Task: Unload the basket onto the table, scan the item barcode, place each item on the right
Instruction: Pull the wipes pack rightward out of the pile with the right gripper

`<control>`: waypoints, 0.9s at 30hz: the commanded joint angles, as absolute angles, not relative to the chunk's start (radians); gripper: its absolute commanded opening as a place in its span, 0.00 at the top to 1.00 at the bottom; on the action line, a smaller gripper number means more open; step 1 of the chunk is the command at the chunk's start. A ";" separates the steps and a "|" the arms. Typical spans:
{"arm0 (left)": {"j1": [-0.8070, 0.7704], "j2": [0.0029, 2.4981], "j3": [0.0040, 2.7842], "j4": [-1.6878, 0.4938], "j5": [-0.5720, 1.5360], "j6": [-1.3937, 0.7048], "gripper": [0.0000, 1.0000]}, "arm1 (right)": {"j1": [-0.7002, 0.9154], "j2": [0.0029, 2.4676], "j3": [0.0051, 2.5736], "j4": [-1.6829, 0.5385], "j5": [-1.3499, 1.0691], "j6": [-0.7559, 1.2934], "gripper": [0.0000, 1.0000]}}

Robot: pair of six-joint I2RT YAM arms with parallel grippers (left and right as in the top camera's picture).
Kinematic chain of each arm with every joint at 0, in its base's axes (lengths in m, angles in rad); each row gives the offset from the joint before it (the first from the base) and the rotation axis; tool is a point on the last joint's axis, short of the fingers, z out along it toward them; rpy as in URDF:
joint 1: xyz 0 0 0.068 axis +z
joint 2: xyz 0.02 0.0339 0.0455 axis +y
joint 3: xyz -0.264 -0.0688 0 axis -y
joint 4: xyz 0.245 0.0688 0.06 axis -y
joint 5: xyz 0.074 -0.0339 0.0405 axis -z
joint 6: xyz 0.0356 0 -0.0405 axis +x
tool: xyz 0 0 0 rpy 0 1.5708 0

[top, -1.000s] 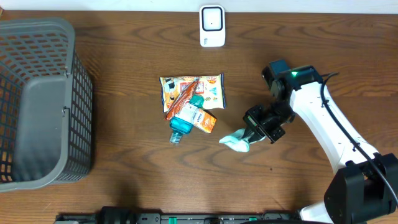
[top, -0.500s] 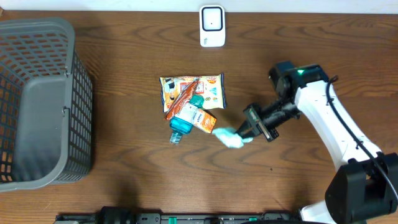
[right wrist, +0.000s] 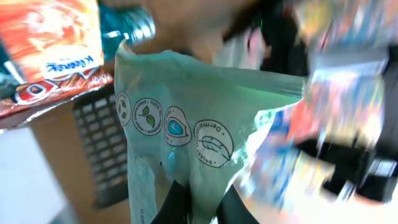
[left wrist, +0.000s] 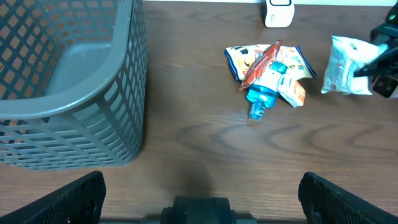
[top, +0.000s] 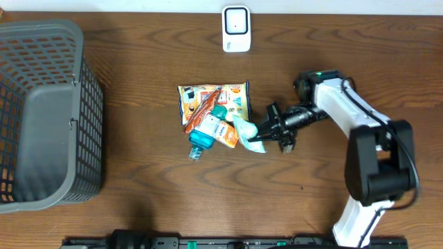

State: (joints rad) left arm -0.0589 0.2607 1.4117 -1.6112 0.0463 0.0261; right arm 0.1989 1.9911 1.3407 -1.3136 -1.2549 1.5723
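The right hand is clenching a pale mint-green plastic packet, holding it just right of the pile of colourful snack bags and a blue plastic bottle in the middle of the brown wooden table. The left hand is hanging released, its jaws wide and empty. A white box-shaped scanner is sitting at the far edge.

Open table lies between the basket and the item pile; the scanner stands well apart beyond it.
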 commanded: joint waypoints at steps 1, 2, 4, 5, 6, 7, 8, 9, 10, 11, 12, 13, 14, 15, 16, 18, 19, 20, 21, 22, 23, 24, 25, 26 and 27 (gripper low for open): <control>-0.054 0.265 1.409 -1.686 0.052 0.025 0.01 | 0.196 2.019 1.346 -1.316 -1.515 1.744 0.99; -0.054 0.265 1.409 -1.686 0.052 0.025 0.01 | 0.193 2.027 1.346 -1.316 -1.525 1.793 0.99; -0.054 0.265 1.409 -1.686 0.052 0.025 0.01 | 0.183 2.032 1.346 -1.316 -1.520 1.877 0.99; -0.054 0.265 1.409 -1.686 0.052 0.025 0.01 | 0.180 2.032 1.346 -1.317 -1.523 1.916 0.99; -0.054 0.265 1.409 -1.686 0.052 0.025 0.01 | 0.177 2.032 1.346 -1.315 -1.531 1.953 0.99; -0.054 0.265 1.409 -1.686 0.052 0.025 0.01 | 0.175 2.032 1.346 -1.308 -1.536 1.976 0.98; -0.054 0.265 1.409 -1.686 0.052 0.025 0.01 | 0.170 2.032 1.346 -1.299 -1.535 1.988 0.99; -0.054 0.265 1.409 -1.686 0.052 0.025 0.01 | 0.165 2.033 1.346 -1.292 -1.532 2.000 0.99; -0.054 0.265 1.409 -1.686 0.052 0.025 0.01 | 0.159 2.033 1.346 -1.289 -1.527 2.010 0.99; -0.054 0.265 1.409 -1.686 0.052 0.025 0.01 | 0.152 2.033 1.346 -1.290 -1.523 2.012 0.99; -0.054 0.265 1.409 -1.686 0.052 0.025 0.01 | 0.147 2.033 1.346 -1.289 -1.521 2.011 0.99; -0.054 0.265 1.409 -1.686 0.052 0.025 0.01 | 0.142 2.033 1.346 -1.288 -1.520 2.011 0.98; -0.054 0.265 1.409 -1.686 0.052 0.025 0.01 | 0.138 2.033 1.346 -1.288 -1.512 2.011 0.98; -0.054 0.265 1.409 -1.686 0.052 0.025 0.01 | 0.133 2.033 1.346 -1.289 -1.501 2.011 0.99; -0.054 0.265 1.409 -1.686 0.052 0.025 0.01 | 0.130 2.033 1.346 -1.290 -1.494 2.011 0.98; -0.054 0.265 1.409 -1.686 0.052 0.025 0.01 | 0.125 2.033 1.346 -1.290 -1.481 2.012 0.99; -0.054 0.265 1.409 -1.686 0.052 0.025 0.01 | 0.124 2.033 1.346 -1.290 -1.473 2.012 0.98; -0.054 0.265 1.409 -1.686 0.052 0.025 0.01 | 0.123 2.033 1.346 -1.290 -1.470 2.012 0.99; -0.054 0.265 1.409 -1.686 0.052 0.025 0.01 | 0.123 2.033 1.346 -1.290 -1.468 2.012 0.99; -0.054 0.265 1.409 -1.686 0.052 0.025 0.00 | 0.121 2.033 1.346 -1.290 -1.468 2.012 0.98; -0.054 0.265 1.409 -1.686 0.052 0.025 0.01 | 0.121 2.033 1.346 -1.290 -1.469 2.012 0.99; -0.054 0.265 1.409 -1.686 0.052 0.025 0.01 | 0.119 2.033 1.346 -1.290 -1.469 2.012 0.99; -0.054 0.265 1.409 -1.686 0.052 0.025 0.01 | 0.118 2.033 1.346 -1.290 -1.469 2.012 0.99; -0.054 0.265 1.409 -1.686 0.052 0.025 0.01 | 0.117 2.033 1.346 -1.289 -1.468 2.012 0.98; -0.054 0.265 1.409 -1.686 0.052 0.025 0.01 | 0.115 2.033 1.346 -1.289 -1.468 2.011 0.99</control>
State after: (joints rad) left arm -0.0586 0.2607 1.4117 -1.6108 0.0463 0.0261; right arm 0.1234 2.0281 1.3403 -1.2858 -1.4433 1.9850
